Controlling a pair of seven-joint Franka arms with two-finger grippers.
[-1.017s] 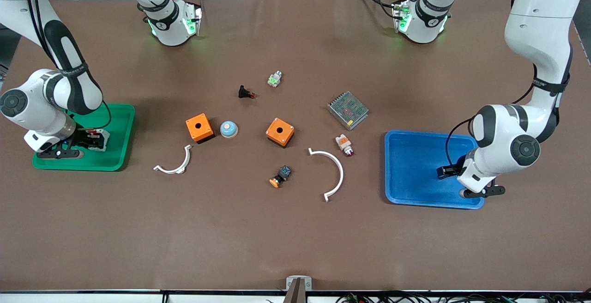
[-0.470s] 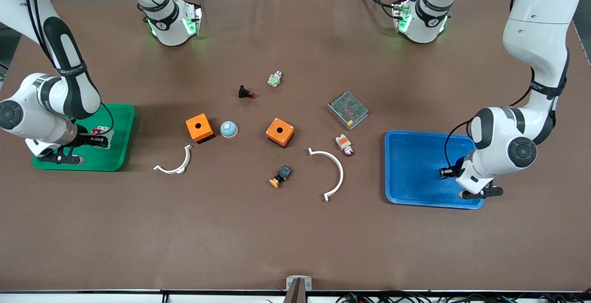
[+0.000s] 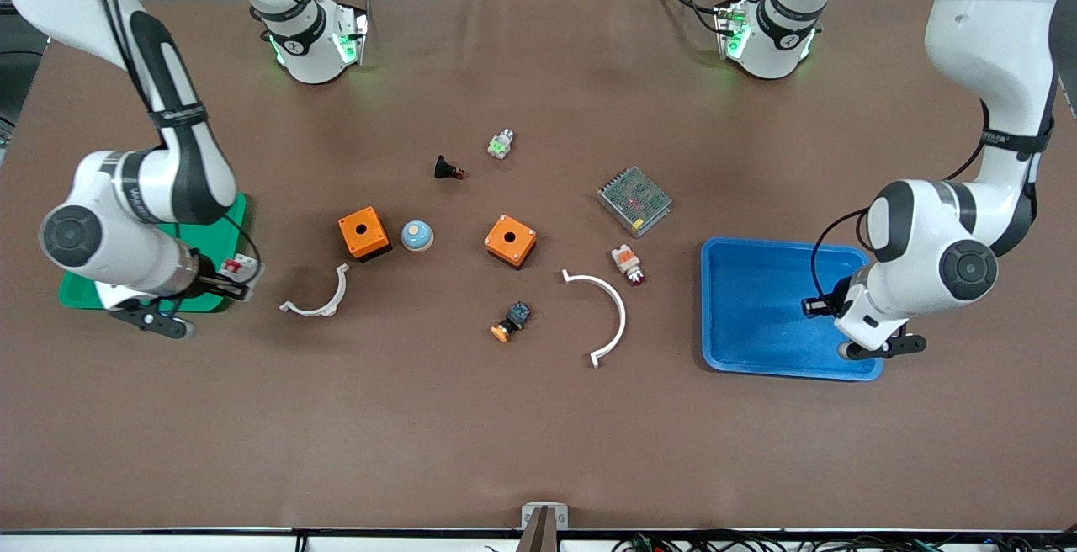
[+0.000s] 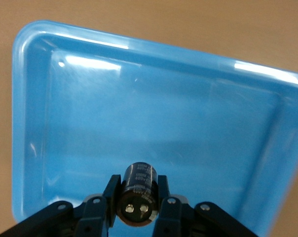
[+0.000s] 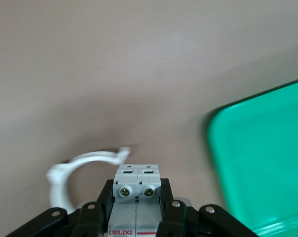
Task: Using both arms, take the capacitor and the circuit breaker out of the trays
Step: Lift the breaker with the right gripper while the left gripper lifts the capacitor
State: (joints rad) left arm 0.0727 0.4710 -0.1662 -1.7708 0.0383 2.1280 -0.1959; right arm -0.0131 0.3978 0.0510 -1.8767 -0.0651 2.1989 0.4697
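My left gripper (image 3: 813, 306) is shut on the capacitor (image 3: 809, 307), a small black cylinder, and holds it over the blue tray (image 3: 749, 308). In the left wrist view the capacitor (image 4: 138, 190) sits between the fingers (image 4: 111, 197), silvery terminals showing, above the tray's floor (image 4: 139, 98). My right gripper (image 3: 238, 272) is shut on the breaker (image 3: 239, 266), a light-grey block with red levers. It is held over the table just past the green tray's (image 3: 214, 299) edge toward the table's middle. The right wrist view shows the breaker (image 5: 137, 185) between the fingers (image 5: 171, 207), with the green tray (image 5: 267, 163) beside it.
Two orange boxes (image 3: 363, 232) (image 3: 510, 241), a blue dome (image 3: 416, 235), two white curved clips (image 3: 320, 299) (image 3: 606, 308), a mesh-topped unit (image 3: 633, 200), a white-orange part (image 3: 627, 263), a black-blue part (image 3: 511, 322), a black part (image 3: 448, 169) and a green-white part (image 3: 501, 144) lie mid-table.
My right gripper has carried the breaker up out of the green tray and past its edge toward the table's middle. My left gripper has closed on the capacitor and lifted it a little over the blue tray.
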